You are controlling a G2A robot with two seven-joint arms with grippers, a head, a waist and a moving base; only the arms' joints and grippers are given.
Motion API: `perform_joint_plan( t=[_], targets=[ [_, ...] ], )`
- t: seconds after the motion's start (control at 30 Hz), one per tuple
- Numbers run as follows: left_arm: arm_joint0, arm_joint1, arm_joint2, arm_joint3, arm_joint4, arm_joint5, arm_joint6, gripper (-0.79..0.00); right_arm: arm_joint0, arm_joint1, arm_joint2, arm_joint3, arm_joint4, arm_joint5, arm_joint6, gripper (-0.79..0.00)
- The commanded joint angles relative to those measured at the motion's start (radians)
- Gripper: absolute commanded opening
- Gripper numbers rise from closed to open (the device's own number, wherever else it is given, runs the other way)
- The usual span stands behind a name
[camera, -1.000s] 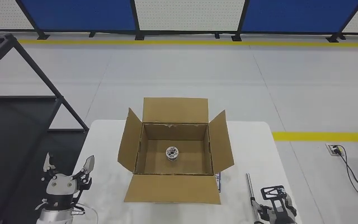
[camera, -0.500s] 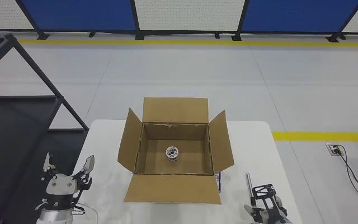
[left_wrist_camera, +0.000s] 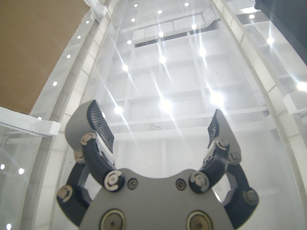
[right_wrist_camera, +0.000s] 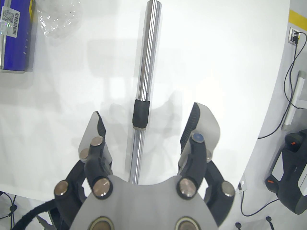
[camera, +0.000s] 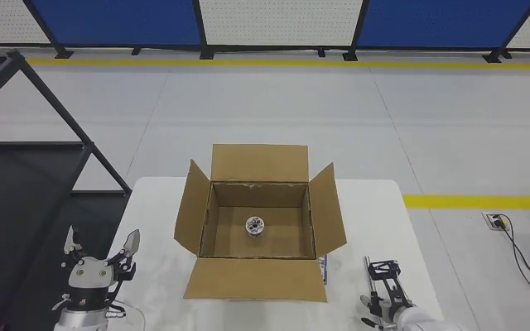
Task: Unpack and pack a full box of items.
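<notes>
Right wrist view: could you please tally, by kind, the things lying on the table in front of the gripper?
Metal rod: 1
Blue can: 1
Clear plastic wrapper: 1
Total: 3

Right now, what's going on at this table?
The cardboard box sits open on the table with one small round item on its floor. The right tool is open, straddling a metal rod that lies on the table beside the box; it is not gripping it. A blue can and clear plastic wrap lie nearby. The left tool is open and empty, pointing up by the table's left edge.
</notes>
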Motion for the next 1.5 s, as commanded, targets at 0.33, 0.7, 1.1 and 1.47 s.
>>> perform_joint_plan(
  t=[0.33,0.7,1.1,1.47],
  targets=[
    [0.000,0.000,0.000,0.000,0.000,0.000,0.000,0.000,0.041,0.016,0.000,0.047,0.034,0.010,0.056,-0.493],
    [0.000,0.000,0.000,0.000,0.000,0.000,0.000,0.000,0.070,0.032,-0.009,0.099,0.060,0.010,0.060,-0.619],
    [0.000,0.000,0.000,0.000,0.000,0.000,0.000,0.000,0.016,0.047,0.010,-0.027,0.117,0.037,0.026,-0.785],
    [0.000,0.000,0.000,0.000,0.000,0.000,0.000,0.000,-0.238,0.058,0.114,-0.509,0.403,-0.093,-0.180,-0.785]
  ],
)
